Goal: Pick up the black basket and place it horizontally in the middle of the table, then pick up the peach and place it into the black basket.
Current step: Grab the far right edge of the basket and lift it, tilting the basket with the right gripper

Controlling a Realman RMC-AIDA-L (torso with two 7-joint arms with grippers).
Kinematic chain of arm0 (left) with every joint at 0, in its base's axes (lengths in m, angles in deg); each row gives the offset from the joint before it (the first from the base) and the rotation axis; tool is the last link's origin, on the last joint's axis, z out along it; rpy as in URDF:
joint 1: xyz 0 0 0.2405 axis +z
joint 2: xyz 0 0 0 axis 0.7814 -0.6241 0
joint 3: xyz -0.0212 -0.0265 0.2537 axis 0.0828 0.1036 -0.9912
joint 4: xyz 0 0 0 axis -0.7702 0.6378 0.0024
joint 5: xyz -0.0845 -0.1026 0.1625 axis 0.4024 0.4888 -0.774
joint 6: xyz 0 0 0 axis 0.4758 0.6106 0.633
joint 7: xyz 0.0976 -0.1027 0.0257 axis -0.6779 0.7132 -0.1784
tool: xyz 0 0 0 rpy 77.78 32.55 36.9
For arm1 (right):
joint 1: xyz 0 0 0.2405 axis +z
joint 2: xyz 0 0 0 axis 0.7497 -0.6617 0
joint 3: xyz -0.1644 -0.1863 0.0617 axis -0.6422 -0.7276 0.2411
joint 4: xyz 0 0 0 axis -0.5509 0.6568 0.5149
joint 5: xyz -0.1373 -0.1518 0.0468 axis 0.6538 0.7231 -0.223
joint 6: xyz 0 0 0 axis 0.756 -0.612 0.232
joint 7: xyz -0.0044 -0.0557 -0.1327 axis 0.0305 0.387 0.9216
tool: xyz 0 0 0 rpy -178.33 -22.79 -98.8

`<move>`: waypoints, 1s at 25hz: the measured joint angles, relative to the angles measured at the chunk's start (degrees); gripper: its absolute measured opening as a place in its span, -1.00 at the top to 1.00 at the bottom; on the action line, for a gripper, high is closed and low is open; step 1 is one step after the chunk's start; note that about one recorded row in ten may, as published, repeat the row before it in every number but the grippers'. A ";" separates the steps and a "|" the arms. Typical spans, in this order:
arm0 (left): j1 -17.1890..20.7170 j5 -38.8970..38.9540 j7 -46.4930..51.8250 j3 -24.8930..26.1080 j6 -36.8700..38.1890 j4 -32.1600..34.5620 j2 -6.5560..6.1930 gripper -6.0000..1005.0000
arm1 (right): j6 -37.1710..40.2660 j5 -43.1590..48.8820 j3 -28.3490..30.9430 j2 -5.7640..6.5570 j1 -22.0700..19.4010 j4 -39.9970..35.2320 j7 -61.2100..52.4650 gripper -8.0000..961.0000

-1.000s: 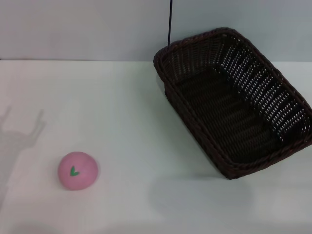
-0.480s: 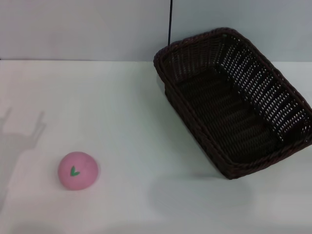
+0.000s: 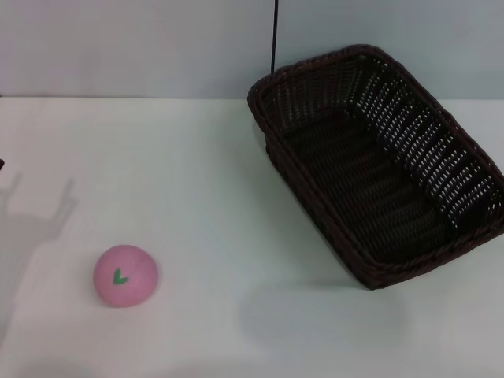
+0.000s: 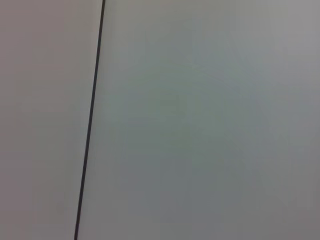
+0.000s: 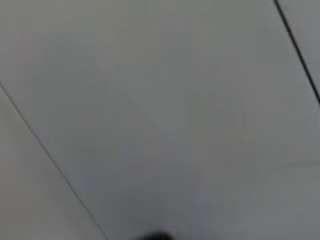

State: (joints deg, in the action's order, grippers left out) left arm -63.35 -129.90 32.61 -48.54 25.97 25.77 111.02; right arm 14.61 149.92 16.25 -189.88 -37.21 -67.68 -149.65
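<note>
The black basket lies on the right half of the white table, turned at a slant, its long side running from the far middle to the near right edge. It is empty. The pink peach with its green leaf mark sits at the near left, far from the basket. A dark sliver shows at the table's left edge, with a two-pronged grey shadow beside it on the table. My right gripper is out of view. Both wrist views show a pale wall with a thin black line across it.
A thin black cable runs down the grey wall behind the basket's far corner. The table's far edge meets the wall. Bare tabletop lies between the peach and the basket.
The two-pronged shadow at the left has shifted slightly toward the right, and a dark sliver has appeared at the left edge. The basket and the peach have not moved.
</note>
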 joint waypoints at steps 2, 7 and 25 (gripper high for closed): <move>0.09 -0.01 0.02 -0.03 0.13 0.00 0.00 -0.61 | 2.44 8.64 -0.09 2.51 4.50 -5.43 -8.52 -0.45; 0.76 0.01 0.08 -0.14 0.30 -0.04 0.04 -0.60 | 10.71 32.69 -1.15 8.24 19.61 -5.98 -18.26 -0.45; 2.04 0.00 0.06 -0.25 0.48 0.39 -0.07 -0.57 | -12.92 43.45 -26.81 4.68 34.87 19.43 -23.47 -0.45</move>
State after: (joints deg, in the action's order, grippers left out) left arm -61.31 -129.90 32.67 -48.79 26.44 26.16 110.96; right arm 1.69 193.37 -10.56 -185.20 -2.34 -48.25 -173.12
